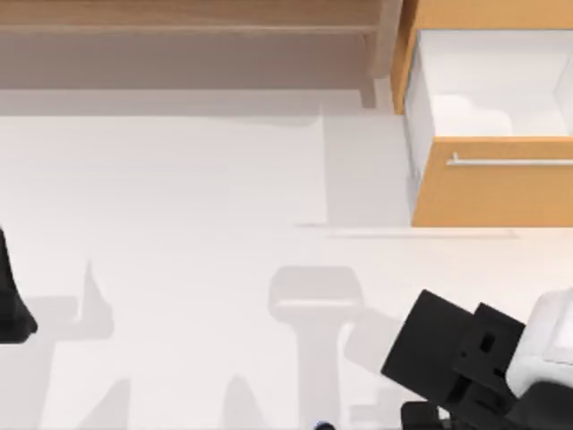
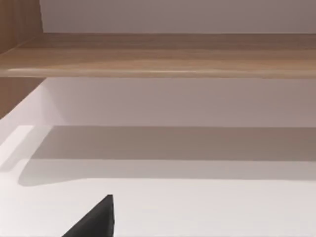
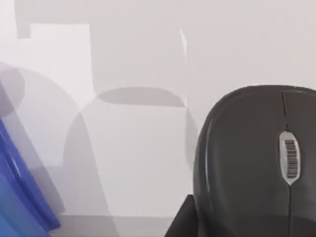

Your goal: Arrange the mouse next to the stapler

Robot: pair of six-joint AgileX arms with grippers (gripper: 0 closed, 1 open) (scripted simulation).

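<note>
An AgileX right arm (image 1: 466, 358) reaches low over the white table (image 1: 197, 224) at its near right corner in the top view; whether its fingers are apart or together cannot be told. The right wrist view has the dark-grey mouse (image 3: 252, 158) lying on the table close under the camera, scroll wheel up, with a blue object (image 3: 19, 192), perhaps the stapler, well apart from it. The left arm (image 1: 11, 296) sits at the left edge. A wooden drawer (image 1: 492, 125) stands open at the far right.
</note>
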